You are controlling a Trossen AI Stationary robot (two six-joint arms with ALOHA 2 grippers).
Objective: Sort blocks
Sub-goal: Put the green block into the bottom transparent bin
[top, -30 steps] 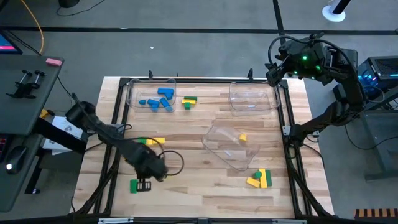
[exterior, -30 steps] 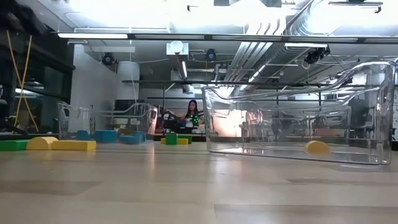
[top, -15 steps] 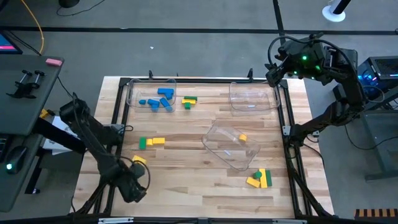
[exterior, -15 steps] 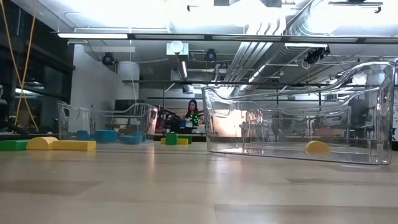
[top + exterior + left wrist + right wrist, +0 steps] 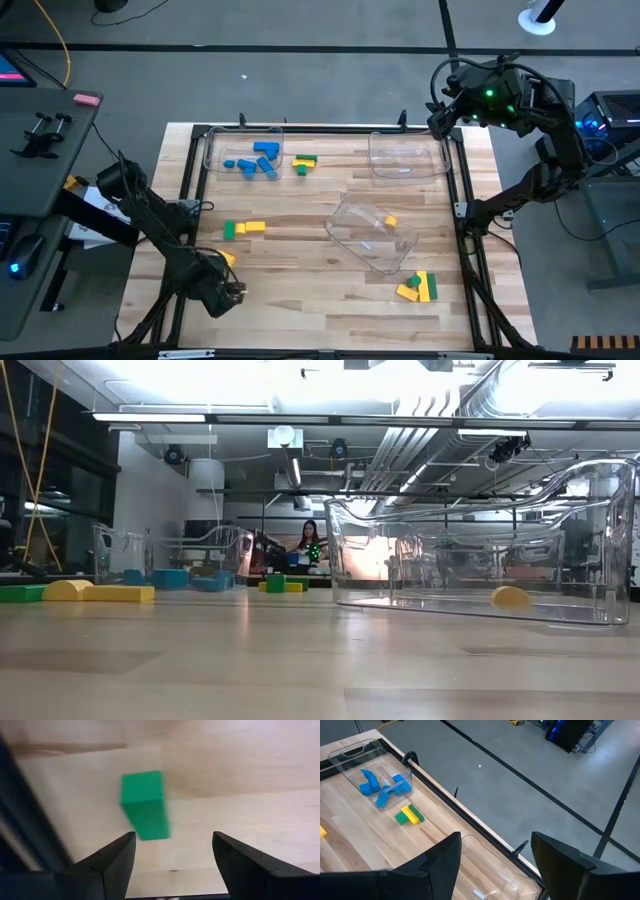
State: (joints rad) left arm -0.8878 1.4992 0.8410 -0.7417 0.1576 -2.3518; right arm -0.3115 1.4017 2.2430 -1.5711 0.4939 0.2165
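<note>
A green block [image 5: 145, 805] stands on end on the wooden table near its front left corner. My left gripper [image 5: 173, 839] hangs open just over it, pointing down, with the block nearer one finger. In the high view my left gripper [image 5: 232, 292] hides this block. Other blocks lie scattered: a yellow one [image 5: 225, 258], a green and yellow pair [image 5: 243, 229], another pair [image 5: 304, 161], and yellow and green ones [image 5: 418, 287]. My right gripper [image 5: 441, 118] waits open, raised over the far right corner.
A clear tray [image 5: 243, 148] at the far left holds several blue blocks [image 5: 255, 163]. A second clear tray [image 5: 405, 155] stands at the far right. A third tray [image 5: 372, 238] in the middle holds one yellow block [image 5: 390, 221]. A black frame rail [image 5: 185, 215] runs along the table's left side.
My left gripper has gone toward the table's left and near edges and down, rolling about its own axis. It now stands over the green block, which has kept its place.
</note>
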